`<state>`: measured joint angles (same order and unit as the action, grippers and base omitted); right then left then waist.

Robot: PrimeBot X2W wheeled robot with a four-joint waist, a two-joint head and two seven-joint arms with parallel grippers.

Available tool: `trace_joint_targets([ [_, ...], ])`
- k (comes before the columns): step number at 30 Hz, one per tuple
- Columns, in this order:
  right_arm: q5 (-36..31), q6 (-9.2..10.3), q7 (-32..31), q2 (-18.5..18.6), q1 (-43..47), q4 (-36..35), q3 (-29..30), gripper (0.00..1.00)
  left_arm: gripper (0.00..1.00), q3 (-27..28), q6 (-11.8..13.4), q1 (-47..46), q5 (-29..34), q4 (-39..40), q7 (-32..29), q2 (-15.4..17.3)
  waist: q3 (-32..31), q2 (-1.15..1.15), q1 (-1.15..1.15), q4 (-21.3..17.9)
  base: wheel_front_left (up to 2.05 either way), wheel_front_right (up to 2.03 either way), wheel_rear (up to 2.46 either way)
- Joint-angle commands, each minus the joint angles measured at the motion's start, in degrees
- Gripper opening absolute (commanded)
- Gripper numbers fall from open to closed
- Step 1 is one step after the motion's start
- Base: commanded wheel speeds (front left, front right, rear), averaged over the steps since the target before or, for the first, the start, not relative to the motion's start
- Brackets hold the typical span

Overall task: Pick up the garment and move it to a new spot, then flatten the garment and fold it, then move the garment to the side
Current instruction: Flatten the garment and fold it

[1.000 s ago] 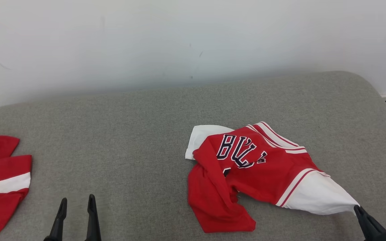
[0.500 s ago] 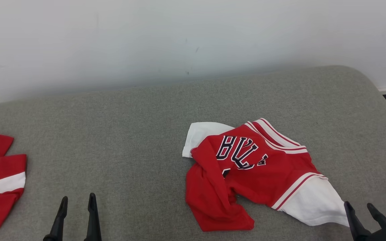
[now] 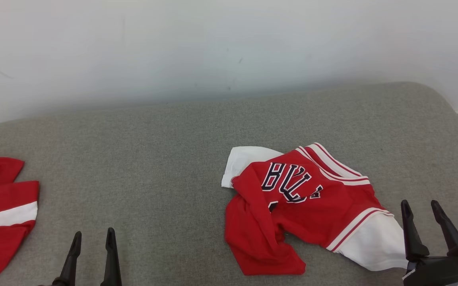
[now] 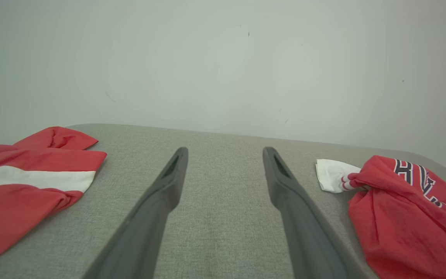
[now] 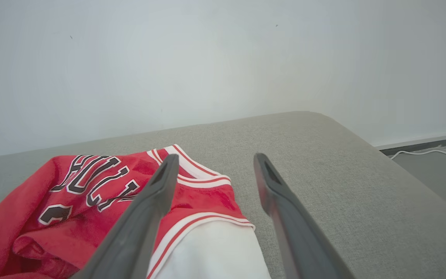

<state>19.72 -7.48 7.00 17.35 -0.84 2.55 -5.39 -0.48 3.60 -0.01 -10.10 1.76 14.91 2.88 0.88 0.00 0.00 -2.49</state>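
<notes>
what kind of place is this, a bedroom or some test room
Probably a plain indoor room set up for testing: a grey padded surface, perhaps a bed or bench, against a bare white wall, with a red jersey and a second red-and-white garment laid on it.

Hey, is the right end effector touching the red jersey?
No. In the head and right wrist views one finger of the open right end effector overlaps the jersey at its white sleeve, but it is raised clear of the cloth.
</notes>
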Motion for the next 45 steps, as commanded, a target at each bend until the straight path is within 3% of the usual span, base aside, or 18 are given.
trace_joint_targets([
  [1,-0.61,-0.03,1.09,-0.23,-0.40,0.04,-0.44,1.00,1.00,0.26,-0.21,-0.02,0.59,0.11,0.17,0.02,-0.11,0.00,0.00,0.20,0.00,0.00,0.00],
  [7,-0.91,-0.03,3.19,-0.88,-0.87,1.66,-1.84,1.00,1.00,0.52,-0.41,0.05,0.88,0.04,0.17,0.01,-0.08,0.00,0.00,0.57,0.00,0.00,0.00],
  [13,-0.64,-0.03,3.68,-1.07,-1.92,2.80,-2.51,1.00,1.00,-2.57,-1.84,-1.45,1.14,-0.55,0.17,0.00,0.30,0.00,0.00,0.31,0.00,0.00,0.00],
  [22,-0.42,-0.03,4.21,-0.77,-3.10,3.77,-3.34,1.00,1.00,-12.91,-5.55,-6.13,1.95,-5.32,0.17,0.02,1.12,0.00,0.00,-1.83,0.00,0.00,0.00],
  [31,-0.44,-0.03,4.67,-0.97,-3.94,4.46,-3.74,1.00,1.00,-22.16,-6.83,-10.63,0.45,-12.32,0.17,0.04,2.21,0.00,0.00,-5.89,0.00,0.00,0.00],
  [45,-0.69,-0.03,5.28,-1.35,-5.42,5.57,-4.81,1.00,1.00,-24.11,-6.75,-16.60,-1.57,-24.94,0.17,0.06,4.46,0.00,0.00,-11.17,0.00,0.00,0.00],
])
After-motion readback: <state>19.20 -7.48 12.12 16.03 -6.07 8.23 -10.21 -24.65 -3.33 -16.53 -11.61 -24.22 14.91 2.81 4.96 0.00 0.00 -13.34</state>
